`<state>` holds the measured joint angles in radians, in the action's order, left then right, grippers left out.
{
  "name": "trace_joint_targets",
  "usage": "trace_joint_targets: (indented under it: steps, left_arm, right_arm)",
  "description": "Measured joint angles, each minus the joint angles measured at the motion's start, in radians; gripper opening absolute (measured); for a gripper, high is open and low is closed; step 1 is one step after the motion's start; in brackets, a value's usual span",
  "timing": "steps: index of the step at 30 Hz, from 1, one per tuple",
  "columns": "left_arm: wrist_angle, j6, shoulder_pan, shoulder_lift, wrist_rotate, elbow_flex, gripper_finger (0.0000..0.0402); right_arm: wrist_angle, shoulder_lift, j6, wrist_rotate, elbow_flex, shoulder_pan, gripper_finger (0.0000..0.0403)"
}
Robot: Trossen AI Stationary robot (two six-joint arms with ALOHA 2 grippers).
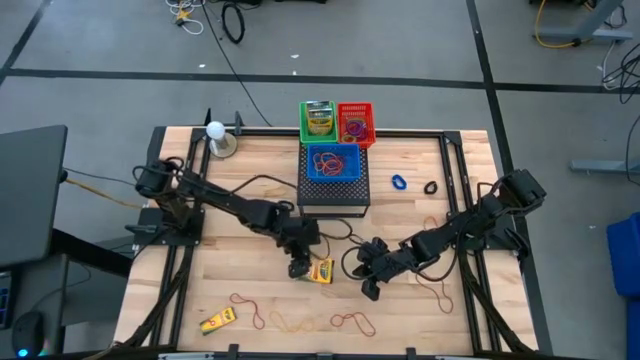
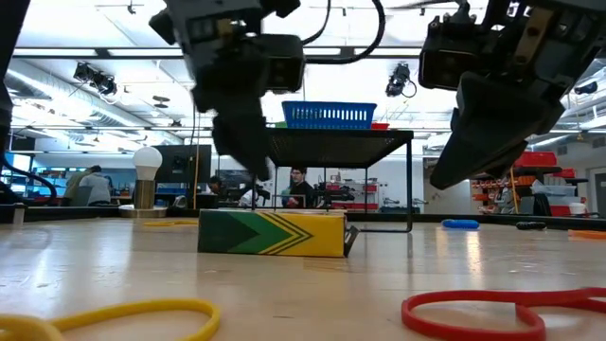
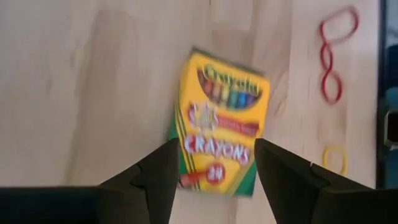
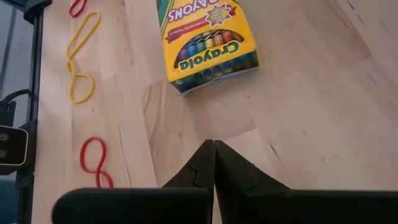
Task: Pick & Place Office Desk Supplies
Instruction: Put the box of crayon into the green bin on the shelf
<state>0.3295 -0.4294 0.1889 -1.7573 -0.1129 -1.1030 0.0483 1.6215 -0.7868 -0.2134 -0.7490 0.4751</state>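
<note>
Spanning the whole work area, the wooden table (image 1: 250,200) carries a black mesh stand (image 1: 333,190) at its rear centre. Left gripper (image 1: 301,268) hovers over the crayon box (image 1: 321,271) with fingers spread wide, holding nothing. Right gripper (image 1: 369,288) sits just beside that box, fingers pressed together and empty. Red rubber bands (image 1: 352,321) lie near the front edge; their exact count is unclear.

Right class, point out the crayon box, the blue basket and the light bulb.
crayon box (image 3: 219,124): left wrist view, printed front face.
blue basket (image 2: 329,116): low view, front mesh wall.
light bulb (image 2: 147,159): low view, round glass top.
</note>
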Motion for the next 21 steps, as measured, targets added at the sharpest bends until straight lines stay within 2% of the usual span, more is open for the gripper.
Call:
trace_joint_targets:
  steps: [6,10,17,21]
  left_arm:
    - [-0.015,0.002,-0.075,-0.066,-0.080,0.001,0.0202]
    - [-0.041,0.013,-0.085,-0.102,-0.183,0.000,0.0177]
    - [-0.055,0.032,-0.051,-0.142,-0.216,0.000,0.0130]
    - [-0.053,0.004,-0.030,-0.142,-0.211,-0.001,0.0087]
  right_arm:
    - [0.000,0.000,0.018,0.000,0.000,0.000,0.0007]
    - [0.000,0.000,0.019,0.000,0.000,0.000,0.0007]
    - [0.000,0.000,0.036,-0.013,0.000,0.000,0.0007]
    - [0.000,0.000,0.037,-0.017,0.000,0.000,0.0007]
